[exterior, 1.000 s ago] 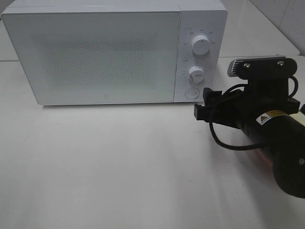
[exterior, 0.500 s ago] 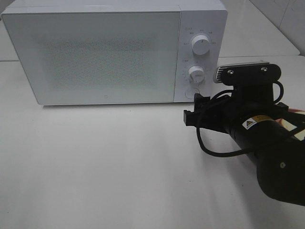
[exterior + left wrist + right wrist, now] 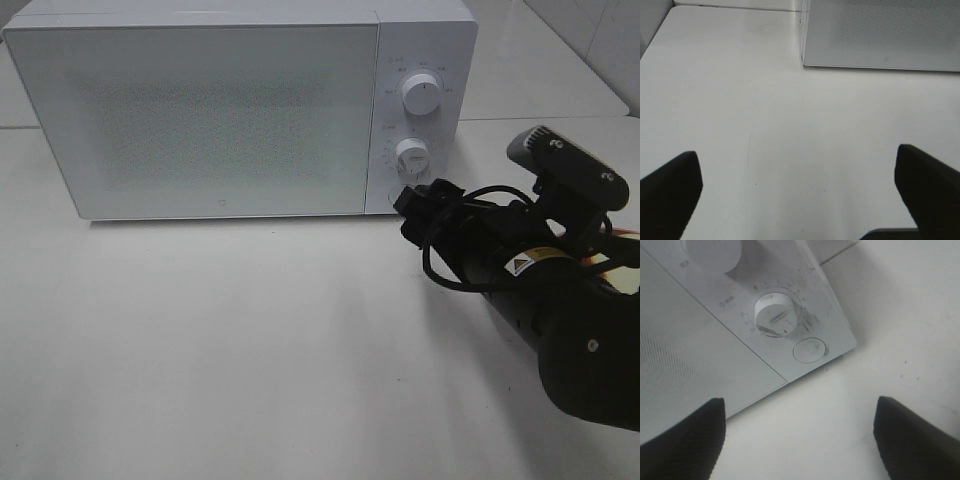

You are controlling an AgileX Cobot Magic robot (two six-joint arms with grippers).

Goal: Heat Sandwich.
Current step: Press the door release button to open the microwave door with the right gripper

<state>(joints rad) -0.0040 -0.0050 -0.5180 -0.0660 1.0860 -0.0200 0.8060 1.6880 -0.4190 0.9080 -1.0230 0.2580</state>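
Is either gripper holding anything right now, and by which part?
Nothing is held. The left gripper stands open above the table; the right gripper stands open, facing the microwave's round button.

Lower dial [image 3: 775, 315] on microwave [image 3: 200, 110]: "0" at scale top, other numerals blurred. Yellow warning-triangle sticker [image 3: 520, 265] on right arm [image 3: 580, 340]; wording unreadable.

My right arm [image 3: 570, 330] is covering the worktop's [image 3: 250, 350] far right side. The microwave's [image 3: 220, 110] dotted door is hiding its inside, and its dial markings [image 3: 391, 158] are showing too small to read. My left claw [image 3: 796, 155] and right claw [image 3: 797, 405] are each being cut off by the wrist views' edges.
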